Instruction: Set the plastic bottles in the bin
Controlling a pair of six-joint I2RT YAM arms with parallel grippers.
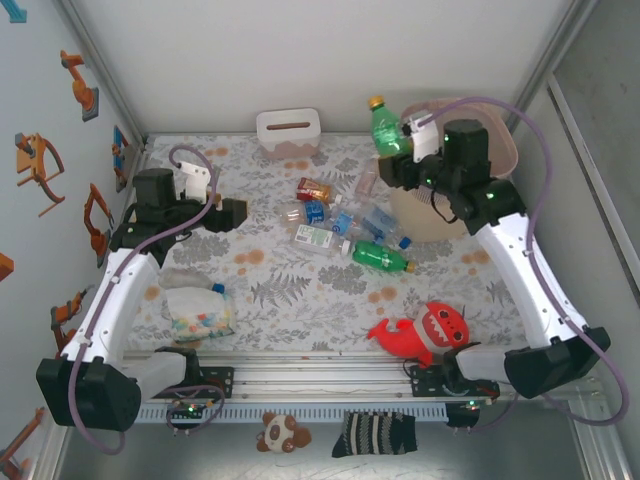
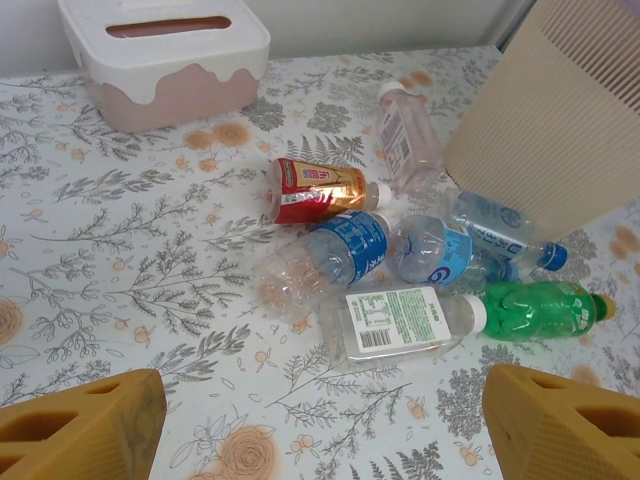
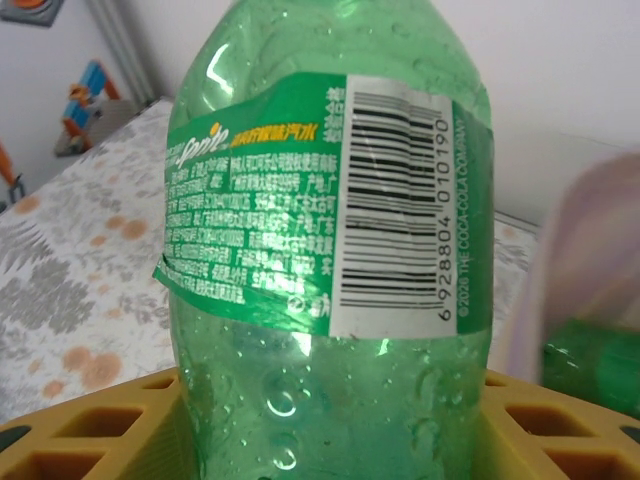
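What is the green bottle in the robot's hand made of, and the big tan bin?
The green bottle looks like clear shiny plastic: you can see through it, and highlights glint on it. The bin seems to be matte beige plastic with fine ribs, probably.

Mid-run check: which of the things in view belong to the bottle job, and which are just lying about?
Belong to the job:
held green bottle
loose bottles lying mid-table
bin

Just lying about:
white slotted box
red plush shark
bag of pastel bits
small plush toy
striped sock
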